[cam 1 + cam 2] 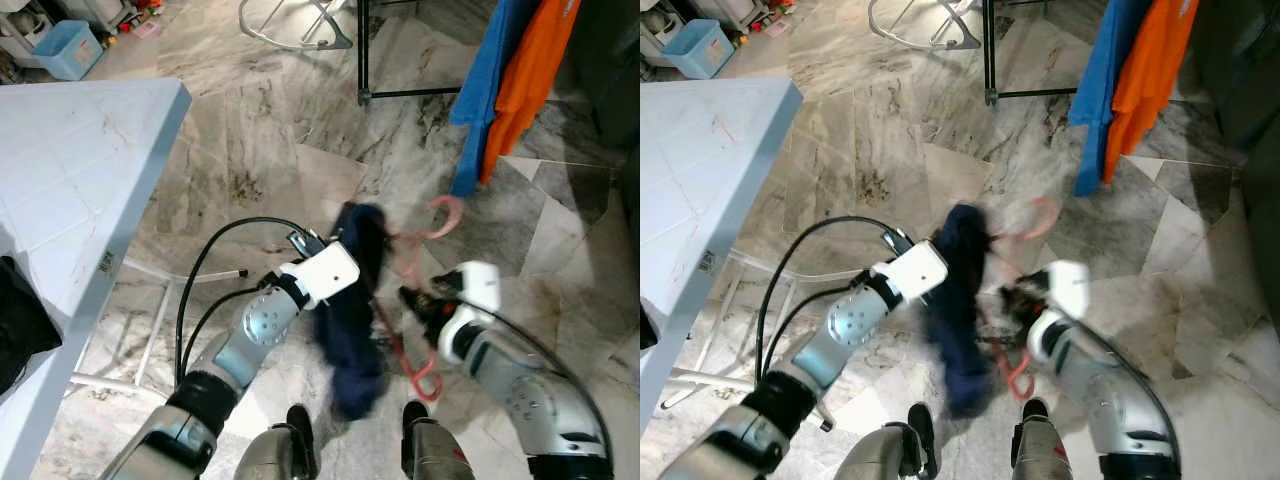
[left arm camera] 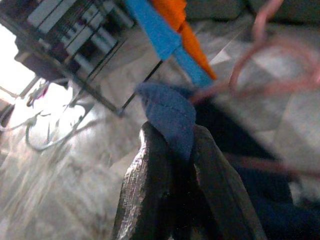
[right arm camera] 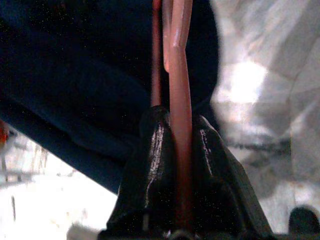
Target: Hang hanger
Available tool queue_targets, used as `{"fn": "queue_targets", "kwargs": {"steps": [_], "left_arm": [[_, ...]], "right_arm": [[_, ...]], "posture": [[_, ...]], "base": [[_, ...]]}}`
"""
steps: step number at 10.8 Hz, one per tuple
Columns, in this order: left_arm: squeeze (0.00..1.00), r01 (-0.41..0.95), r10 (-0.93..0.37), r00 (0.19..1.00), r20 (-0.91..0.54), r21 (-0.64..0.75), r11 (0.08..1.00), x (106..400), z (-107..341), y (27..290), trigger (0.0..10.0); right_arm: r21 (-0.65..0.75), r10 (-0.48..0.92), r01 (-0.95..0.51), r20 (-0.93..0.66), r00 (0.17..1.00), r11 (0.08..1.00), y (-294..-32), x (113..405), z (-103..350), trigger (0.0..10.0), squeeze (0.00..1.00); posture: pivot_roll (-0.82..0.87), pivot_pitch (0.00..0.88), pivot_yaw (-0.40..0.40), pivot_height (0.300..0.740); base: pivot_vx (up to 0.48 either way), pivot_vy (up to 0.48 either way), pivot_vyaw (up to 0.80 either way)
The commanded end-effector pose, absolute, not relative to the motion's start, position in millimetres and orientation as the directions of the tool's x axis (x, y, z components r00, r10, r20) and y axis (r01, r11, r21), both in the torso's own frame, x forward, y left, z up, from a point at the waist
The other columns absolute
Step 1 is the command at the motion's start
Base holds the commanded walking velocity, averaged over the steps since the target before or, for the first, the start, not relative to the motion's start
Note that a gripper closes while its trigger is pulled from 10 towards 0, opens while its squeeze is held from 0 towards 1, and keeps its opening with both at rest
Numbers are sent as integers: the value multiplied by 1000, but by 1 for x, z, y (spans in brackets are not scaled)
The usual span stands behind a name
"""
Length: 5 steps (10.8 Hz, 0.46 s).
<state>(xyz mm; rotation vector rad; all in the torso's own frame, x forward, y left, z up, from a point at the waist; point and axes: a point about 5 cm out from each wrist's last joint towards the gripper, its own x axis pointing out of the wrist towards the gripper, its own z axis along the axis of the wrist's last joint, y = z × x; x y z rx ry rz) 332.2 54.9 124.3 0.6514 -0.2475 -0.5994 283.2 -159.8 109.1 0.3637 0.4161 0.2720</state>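
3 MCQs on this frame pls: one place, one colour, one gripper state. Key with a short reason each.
1. Where are the hung blue and orange garments?
A. on the white table
B. on the black rack ahead, robot's right
C. on the floor by its feet

2. What colour is the hanger?
A. pink
B. green
C. black

3. What is the left gripper doing?
A. hanging open
B. shut on the table edge
C. shut on the dark blue garment

Key:
1 B: the blue garment and orange garment hang by the black rack.
2 A: the hanger is pink.
3 C: the left gripper pinches the dark blue garment; the right gripper clamps the hanger.
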Motion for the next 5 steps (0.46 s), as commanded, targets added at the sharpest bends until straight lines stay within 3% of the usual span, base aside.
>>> {"fn": "queue_targets", "kwargs": {"steps": [1, 3, 4, 5], "left_arm": [[0, 417, -549, 836, 12, 635, 650, 335, 119, 64, 10000], [0, 325, -451, 892, 45, 630, 705, 346, 125, 75, 10000], [0, 340, -468, 880, 74, 590, 732, 346, 130, 73, 10000], [0, 419, -544, 837, 62, 568, 709, 339, 126, 65, 10000]], "right_arm": [[407, 390, -252, -304, 869, 878, -148, 278, 118, 10000, 0], [438, 393, -223, -350, 850, 871, -151, 268, 105, 10000, 0], [481, 277, -77, -360, 891, 873, -169, 271, 101, 10000, 0], [516, 76, 98, -307, 949, 851, -198, 285, 110, 10000, 0]], "posture": [[-220, 301, 194, 740], [-230, 296, 195, 740], [-232, 295, 195, 740], [-234, 296, 194, 740]], "base": [[0, 0, 0], [0, 0, 0], [0, 0, 0], [0, 0, 0]]}}
